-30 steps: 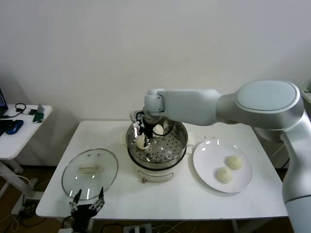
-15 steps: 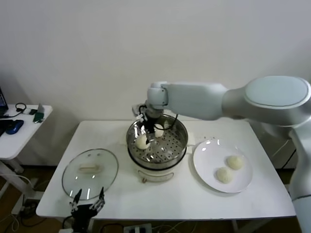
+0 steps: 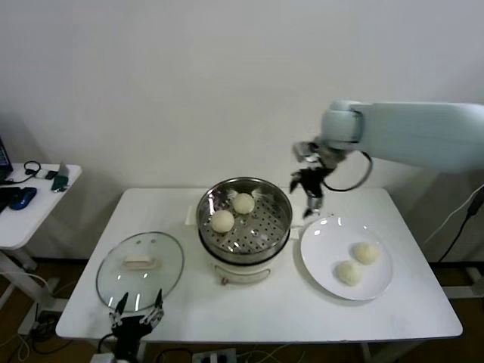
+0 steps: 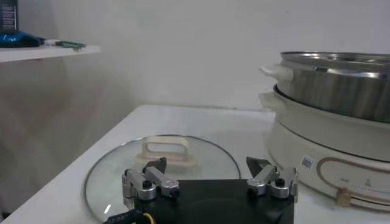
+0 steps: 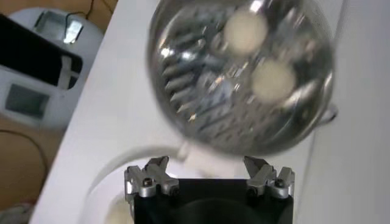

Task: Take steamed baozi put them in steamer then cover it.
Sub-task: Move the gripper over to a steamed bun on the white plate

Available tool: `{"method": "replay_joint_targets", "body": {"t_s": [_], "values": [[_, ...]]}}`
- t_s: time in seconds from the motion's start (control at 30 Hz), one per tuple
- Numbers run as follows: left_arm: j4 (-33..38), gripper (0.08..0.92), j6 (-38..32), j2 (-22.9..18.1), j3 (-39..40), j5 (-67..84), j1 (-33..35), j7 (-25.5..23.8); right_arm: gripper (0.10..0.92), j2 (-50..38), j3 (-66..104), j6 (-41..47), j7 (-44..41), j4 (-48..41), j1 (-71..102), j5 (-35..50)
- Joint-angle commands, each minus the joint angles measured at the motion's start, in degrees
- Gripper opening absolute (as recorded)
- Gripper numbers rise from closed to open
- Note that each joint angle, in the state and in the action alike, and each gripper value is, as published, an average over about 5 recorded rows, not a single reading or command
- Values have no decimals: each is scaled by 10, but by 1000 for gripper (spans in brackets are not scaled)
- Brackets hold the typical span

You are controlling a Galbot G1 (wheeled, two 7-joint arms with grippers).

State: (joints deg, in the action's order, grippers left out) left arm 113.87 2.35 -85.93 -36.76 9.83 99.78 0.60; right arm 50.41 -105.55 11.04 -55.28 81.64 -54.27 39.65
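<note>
Two cream-white baozi (image 3: 243, 203) (image 3: 222, 221) lie on the perforated tray of the shiny steamer (image 3: 265, 231) at the table's middle. Two more baozi (image 3: 366, 252) (image 3: 349, 273) lie on the white plate (image 3: 321, 249) to its right. My right gripper (image 3: 308, 185) is open and empty, in the air between the steamer's far right rim and the plate. Its wrist view shows the steamer (image 5: 201, 91) with both buns (image 5: 245, 31) (image 5: 273, 80). The glass cover (image 3: 140, 270) lies flat on the table at front left. My left gripper (image 3: 137, 314) is open and empty at the cover's near edge; the cover (image 4: 161, 167) shows in its wrist view.
The white table (image 3: 272, 318) has free room in front of the steamer and plate. A small side table (image 3: 23, 219) with headphones and other small items stands at the far left. A white wall is close behind.
My right gripper let go of a baozi in the steamer, rose out of it and swung right toward the plate. Two buns now lie in the steamer. The left arm has not moved.
</note>
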Motion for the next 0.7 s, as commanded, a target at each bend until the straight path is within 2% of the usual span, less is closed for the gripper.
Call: {"method": "replay_joint_targets", "body": {"t_s": [0.03, 0.33, 0.7], "values": [[-1, 823, 2, 1, -1, 1, -3, 0, 823, -172, -39, 8, 31, 87, 38, -87], [-1, 823, 2, 2, -6, 8, -3, 0, 823, -177, 48, 26, 59, 37, 185, -179], [-9, 823, 0, 0, -6, 6, -1, 1, 823, -142, 148, 34, 74, -45, 305, -216]]}}
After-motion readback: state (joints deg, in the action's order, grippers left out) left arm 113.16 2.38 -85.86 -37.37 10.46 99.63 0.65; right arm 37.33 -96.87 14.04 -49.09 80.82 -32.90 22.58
